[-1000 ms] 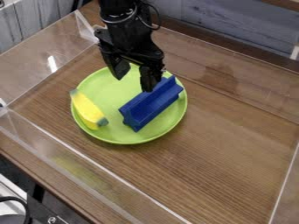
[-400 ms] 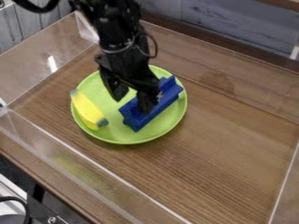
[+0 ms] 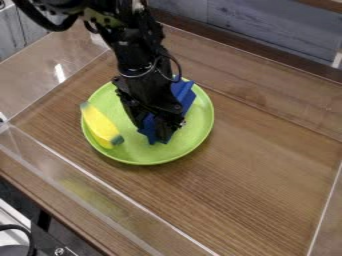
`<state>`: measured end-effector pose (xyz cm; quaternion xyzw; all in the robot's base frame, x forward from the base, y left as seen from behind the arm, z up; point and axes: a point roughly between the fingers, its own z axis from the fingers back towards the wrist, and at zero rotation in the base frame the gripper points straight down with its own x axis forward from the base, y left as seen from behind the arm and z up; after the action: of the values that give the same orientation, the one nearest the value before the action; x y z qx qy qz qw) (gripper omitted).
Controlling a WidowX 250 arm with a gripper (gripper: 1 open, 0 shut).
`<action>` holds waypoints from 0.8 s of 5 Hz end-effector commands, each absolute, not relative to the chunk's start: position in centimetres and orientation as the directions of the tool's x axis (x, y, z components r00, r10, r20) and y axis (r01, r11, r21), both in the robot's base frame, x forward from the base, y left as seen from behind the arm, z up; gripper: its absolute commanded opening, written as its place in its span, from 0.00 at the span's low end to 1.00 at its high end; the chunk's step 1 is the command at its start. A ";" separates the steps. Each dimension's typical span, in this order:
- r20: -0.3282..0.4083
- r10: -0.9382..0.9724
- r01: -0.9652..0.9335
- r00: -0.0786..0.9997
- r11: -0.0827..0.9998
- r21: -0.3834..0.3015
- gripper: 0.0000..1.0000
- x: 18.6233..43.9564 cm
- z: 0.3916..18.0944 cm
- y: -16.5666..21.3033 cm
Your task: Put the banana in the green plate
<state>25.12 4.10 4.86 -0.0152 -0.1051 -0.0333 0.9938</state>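
Observation:
The banana [image 3: 100,125], small and yellow with a dark green tip, lies inside the green plate [image 3: 198,137] on its left side. A long blue block [image 3: 183,97] lies in the plate's right half. My gripper [image 3: 147,119] has come straight down onto the near end of that block, and its black fingers are shut on the block's sides. The banana lies just left of the fingers, and they do not touch it. The arm hides the plate's middle and part of the block.
The plate rests on a wooden tabletop [image 3: 254,180] enclosed by low clear plastic walls [image 3: 54,165]. A grey panel runs along the back. Bare wood lies to the right of and in front of the plate.
The gripper dropped from above the plate's far side down onto the blue block and closed its jaws from wide open. The banana and the plate stayed where they were.

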 end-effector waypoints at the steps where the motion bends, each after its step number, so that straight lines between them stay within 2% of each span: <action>1: 0.229 -0.061 0.064 0.972 0.998 -0.008 0.00 25.7 5.8 4.1; 3: 0.213 -0.034 0.035 0.976 0.999 -0.001 0.00 25.7 6.2 5.5; 4: 0.207 0.049 -0.050 0.977 0.999 0.003 0.00 26.1 7.2 5.2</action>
<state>25.08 4.97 5.77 -0.0031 -0.0774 0.0250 0.9967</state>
